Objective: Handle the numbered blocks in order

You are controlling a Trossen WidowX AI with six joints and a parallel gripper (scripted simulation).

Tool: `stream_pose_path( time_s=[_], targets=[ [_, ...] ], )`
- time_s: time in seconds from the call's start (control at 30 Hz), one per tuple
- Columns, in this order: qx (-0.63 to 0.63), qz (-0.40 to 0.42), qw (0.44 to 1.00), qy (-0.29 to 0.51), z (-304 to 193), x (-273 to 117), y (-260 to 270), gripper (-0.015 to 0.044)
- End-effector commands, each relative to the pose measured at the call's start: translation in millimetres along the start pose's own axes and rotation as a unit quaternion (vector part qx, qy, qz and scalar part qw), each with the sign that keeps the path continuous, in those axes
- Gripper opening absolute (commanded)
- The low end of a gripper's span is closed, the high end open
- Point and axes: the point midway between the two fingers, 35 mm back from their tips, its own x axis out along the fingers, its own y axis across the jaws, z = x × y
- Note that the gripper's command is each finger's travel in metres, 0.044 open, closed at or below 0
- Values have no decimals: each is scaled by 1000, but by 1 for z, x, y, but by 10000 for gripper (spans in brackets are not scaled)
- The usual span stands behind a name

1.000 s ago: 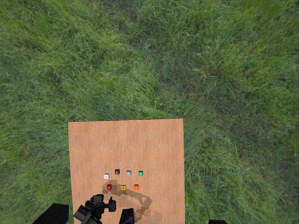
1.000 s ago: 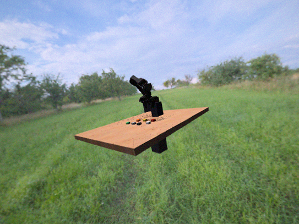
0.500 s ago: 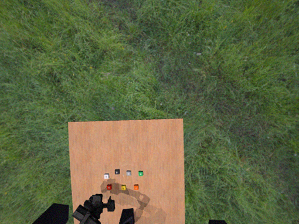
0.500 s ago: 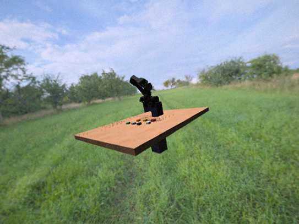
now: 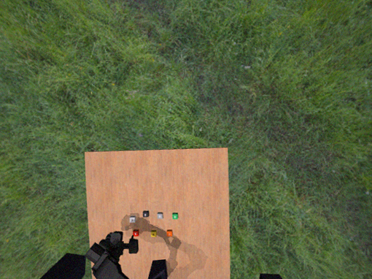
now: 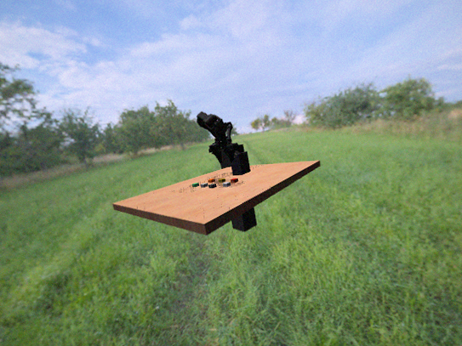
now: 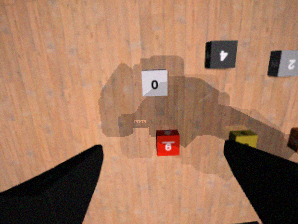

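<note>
My gripper [image 5: 125,241] [image 7: 163,148] is open and empty, high above the table's left part. A white block [image 5: 132,219] [image 6: 226,184] [image 7: 154,85] shows 0, partly in the arm's shadow. A red block [image 5: 136,233] [image 6: 234,180] [image 7: 168,144] shows an underlined digit, 6 or 9, and appears between the fingertips in the wrist view. A black block [image 5: 145,213] [image 7: 222,55] shows 4. A grey block [image 5: 160,215] [image 7: 287,64] shows 2. A yellow block [image 5: 153,233] [image 7: 243,138] is partly behind the right finger. The digits on the orange block [image 5: 169,232] and green block [image 5: 175,216] are unreadable.
The wooden table [image 5: 193,180] [image 6: 168,206] carries the blocks in two rows, four in the far row and three in the near one. Dark arm parts stand at the table's near side. Grass surrounds the table.
</note>
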Motion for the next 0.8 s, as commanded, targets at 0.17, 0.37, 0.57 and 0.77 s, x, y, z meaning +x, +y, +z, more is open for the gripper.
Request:
stream_pose_path(
  time_s=[0.17,0.37,0.57,0.77],
  targets=[
    [-2,-3,1000,0,20,2,3,400],
    [-2,-3,1000,0,20,2,3,400],
    [-2,-3,1000,0,20,2,3,400],
    [-2,-3,1000,0,39,1,-27,400]
  ],
)
